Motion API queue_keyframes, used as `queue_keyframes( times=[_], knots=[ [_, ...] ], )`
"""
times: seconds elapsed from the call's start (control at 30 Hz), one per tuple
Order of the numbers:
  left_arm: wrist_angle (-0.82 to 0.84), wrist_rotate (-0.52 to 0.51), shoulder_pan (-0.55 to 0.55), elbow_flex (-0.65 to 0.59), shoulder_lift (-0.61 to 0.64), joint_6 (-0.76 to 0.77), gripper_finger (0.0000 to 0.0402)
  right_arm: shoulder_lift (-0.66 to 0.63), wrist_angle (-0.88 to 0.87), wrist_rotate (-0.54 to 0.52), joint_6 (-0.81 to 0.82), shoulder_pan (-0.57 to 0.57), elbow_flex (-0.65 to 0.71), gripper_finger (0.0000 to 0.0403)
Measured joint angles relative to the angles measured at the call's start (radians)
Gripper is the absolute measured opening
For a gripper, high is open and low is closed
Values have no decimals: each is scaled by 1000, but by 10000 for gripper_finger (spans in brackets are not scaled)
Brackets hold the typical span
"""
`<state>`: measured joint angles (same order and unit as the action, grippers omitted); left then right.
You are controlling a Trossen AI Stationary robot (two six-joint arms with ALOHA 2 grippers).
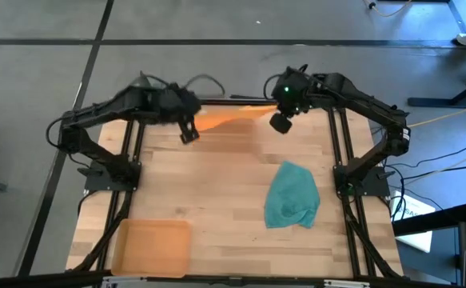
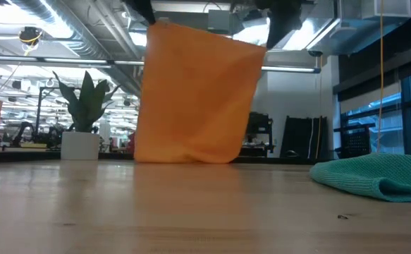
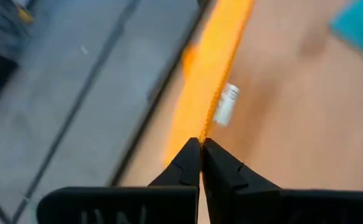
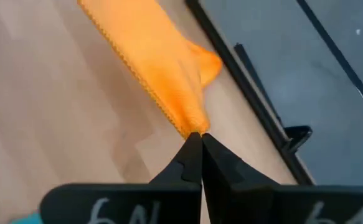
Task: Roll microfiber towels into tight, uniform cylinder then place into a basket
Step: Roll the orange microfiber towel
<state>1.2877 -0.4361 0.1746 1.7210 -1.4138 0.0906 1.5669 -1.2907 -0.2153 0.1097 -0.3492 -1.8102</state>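
**Q:** Above the far edge of the table [image 1: 217, 184], what hangs between the two arms?

**A:** Orange towel [image 2: 198, 99], held aloft as a hanging sheet. Left gripper [image 3: 201, 144] pinches one upper corner, its fingers pressed together on the hem; right gripper [image 4: 195, 138] pinches the other corner the same way. In the low view the towel's lower edge reaches down to about the tabletop (whether it touches cannot be told).

**Q:** And the remaining items?

**A:** Teal towel [image 1: 292, 196] lies crumpled on the wood on the right arm's side, well apart from the orange one. Basket [image 1: 151, 246] sits at the near corner on the left arm's side, nothing in it. A white pot with a green plant [image 2: 80, 134] stands at the table's far corner on the left arm's side in the low view.
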Motion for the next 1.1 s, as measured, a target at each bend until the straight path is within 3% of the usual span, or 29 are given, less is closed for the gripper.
queue_keyframes(
  times=[0.13,0.33,0.57,0.83,0.97,1.1],
  knots=[
    [90,79,-93,0,-41,111,0,0,-39,24,19,63,0,1],
    [93,213,-223,0,-100,196,0,0,-57,164,24,137,0,1],
    [100,271,-308,0,-139,306,0,10,-104,175,48,199,11,1],
    [76,307,-348,-89,-138,429,0,16,-12,246,49,229,241,1],
    [1,378,-363,-174,-139,463,0,15,89,344,61,228,353,1],
    [-13,378,-371,-227,-138,474,0,15,148,400,43,228,437,1]
  ],
)
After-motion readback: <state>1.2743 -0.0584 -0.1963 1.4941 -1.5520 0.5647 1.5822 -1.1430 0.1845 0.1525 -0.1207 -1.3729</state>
